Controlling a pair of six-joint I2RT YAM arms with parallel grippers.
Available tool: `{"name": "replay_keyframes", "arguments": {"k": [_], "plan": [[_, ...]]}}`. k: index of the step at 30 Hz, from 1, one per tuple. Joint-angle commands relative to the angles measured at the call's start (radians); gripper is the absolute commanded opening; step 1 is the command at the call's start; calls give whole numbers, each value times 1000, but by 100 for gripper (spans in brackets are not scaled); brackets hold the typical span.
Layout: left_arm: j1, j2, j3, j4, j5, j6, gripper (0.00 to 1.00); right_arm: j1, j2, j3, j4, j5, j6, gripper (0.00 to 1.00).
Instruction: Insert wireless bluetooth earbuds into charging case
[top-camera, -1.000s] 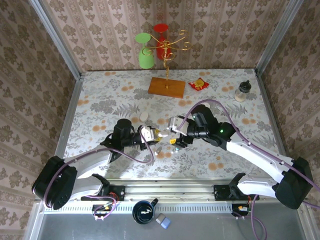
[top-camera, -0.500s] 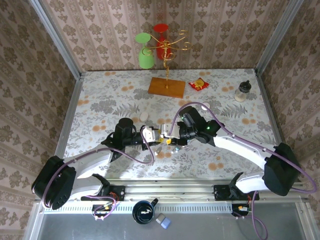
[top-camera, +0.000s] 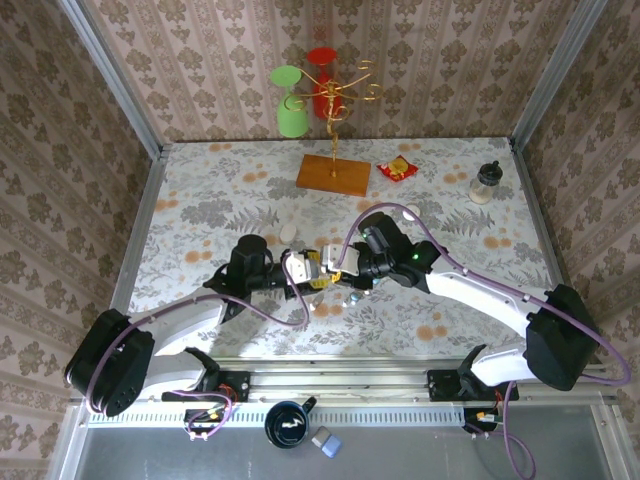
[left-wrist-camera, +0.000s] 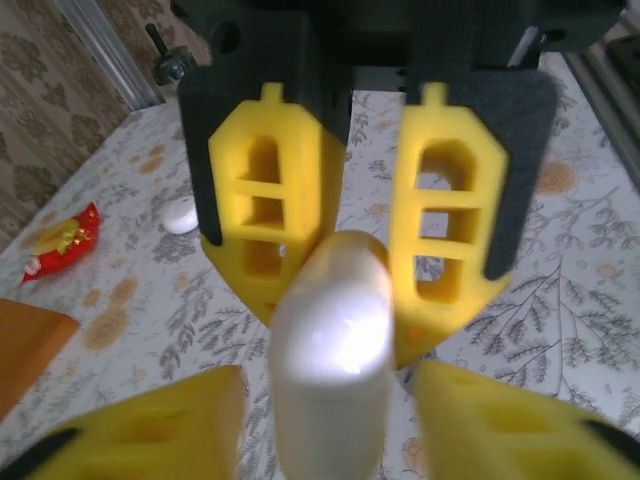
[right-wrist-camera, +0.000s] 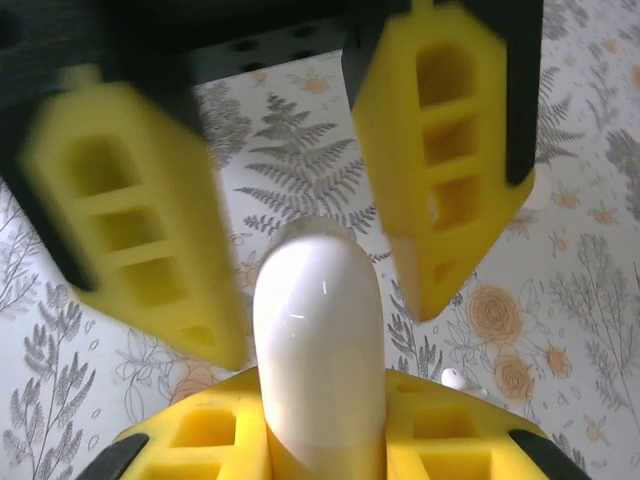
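Observation:
A white charging case (top-camera: 326, 270) hangs above the table's middle, between the two grippers. My right gripper (top-camera: 340, 268) is shut on it; in the right wrist view the case (right-wrist-camera: 318, 340) stands up between that gripper's (right-wrist-camera: 320, 425) yellow pads. My left gripper (top-camera: 312, 270) is open, and its fingers (left-wrist-camera: 190, 420) stand clear of the case (left-wrist-camera: 330, 340) with a gap on each side. The case looks closed. A tiny white earbud (right-wrist-camera: 455, 378) lies on the table below, and another earbud (top-camera: 321, 308) lies nearer the arms' bases.
A wire cup stand on a wooden base (top-camera: 333, 174) holds a green cup (top-camera: 290, 110) and a red cup (top-camera: 322, 70) at the back. A red snack packet (top-camera: 397, 168) and a small jar (top-camera: 486, 182) lie back right. White pebble-like pieces (top-camera: 288, 232) (top-camera: 412, 212) rest on the floral table.
My right gripper has moved left to the case and closed on it. My left gripper, which was shut on the case, has opened.

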Motion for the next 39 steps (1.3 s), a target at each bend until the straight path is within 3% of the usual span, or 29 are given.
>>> {"name": "replay_keyframes", "arguments": {"k": [1, 3, 7, 11, 17, 24, 32, 39], "plan": [[4, -3, -3, 42, -25, -12, 67, -47, -32, -48, 178, 59, 151, 13], [12, -7, -29, 89, -110, -47, 77, -87, -36, -77, 245, 58, 253, 12], [34, -6, -68, 191, -284, -200, 89, -163, -11, -95, 342, 94, 481, 11], [77, 0, -63, 191, -381, -339, 90, -205, 82, -47, 364, 193, 784, 14], [110, 29, -19, 92, -465, -413, 90, -216, 249, 37, 407, 133, 1093, 14], [149, 71, 7, 8, -567, -447, 94, -215, 470, 215, 327, 59, 1206, 14], [171, 128, 94, -165, -654, -482, 100, -220, 696, 375, 354, 19, 1305, 14], [197, 186, 231, -394, -656, -541, 100, -230, 785, 431, 355, 35, 1345, 21]]}}
